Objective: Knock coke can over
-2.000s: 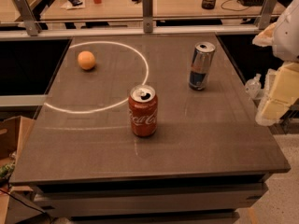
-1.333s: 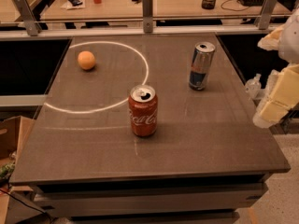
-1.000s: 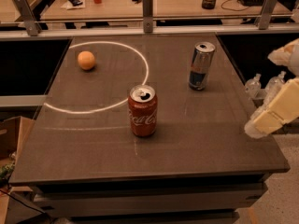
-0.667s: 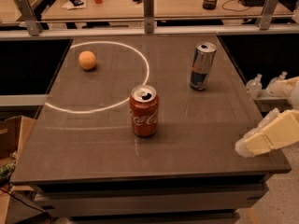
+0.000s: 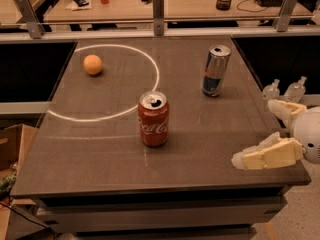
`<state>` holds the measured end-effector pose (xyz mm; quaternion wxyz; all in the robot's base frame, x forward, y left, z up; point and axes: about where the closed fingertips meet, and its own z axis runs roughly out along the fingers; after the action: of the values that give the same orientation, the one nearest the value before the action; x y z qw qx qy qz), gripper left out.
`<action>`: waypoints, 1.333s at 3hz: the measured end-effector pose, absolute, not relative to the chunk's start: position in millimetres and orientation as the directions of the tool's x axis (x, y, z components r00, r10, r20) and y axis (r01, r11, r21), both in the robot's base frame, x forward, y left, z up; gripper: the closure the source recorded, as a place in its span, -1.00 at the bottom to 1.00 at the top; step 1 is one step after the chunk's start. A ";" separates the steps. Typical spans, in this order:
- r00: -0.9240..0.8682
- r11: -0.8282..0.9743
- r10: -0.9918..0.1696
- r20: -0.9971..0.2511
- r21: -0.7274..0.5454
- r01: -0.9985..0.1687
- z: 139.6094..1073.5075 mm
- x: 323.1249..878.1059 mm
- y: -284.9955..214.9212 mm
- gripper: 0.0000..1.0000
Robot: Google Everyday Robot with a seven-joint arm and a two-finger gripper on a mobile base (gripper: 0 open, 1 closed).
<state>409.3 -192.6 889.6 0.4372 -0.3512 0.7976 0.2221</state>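
The red coke can (image 5: 153,119) stands upright near the middle of the dark table (image 5: 100,149), silver top with pull-tab up. My cream-coloured gripper (image 5: 253,133) is at the table's right front corner, low over the surface, to the right of the can and well apart from it. Its two fingers are spread open and hold nothing; the lower finger (image 5: 265,156) points left toward the can.
A taller blue-and-silver can (image 5: 216,71) stands upright at the back right. An orange (image 5: 93,64) lies at the back left inside a white circle line. Two clear bottles (image 5: 285,90) stand beyond the right edge. A cardboard box (image 5: 12,149) sits left of the table.
My gripper has come down from high at the right edge to low over the right front corner and turned to point left. The cans and the orange have not moved.
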 end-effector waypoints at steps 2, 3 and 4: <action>-0.164 0.542 -0.260 -0.952 -0.004 -0.840 925.4 416.6 -153.1 -1.00; -0.164 0.542 -0.260 -0.952 -0.004 -0.840 925.4 416.6 -153.0 -1.00; -0.135 0.529 -0.264 -0.955 -0.026 -0.848 920.8 407.4 -137.4 -1.00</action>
<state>407.4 -137.4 920.8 0.5240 -0.3972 0.6999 0.2789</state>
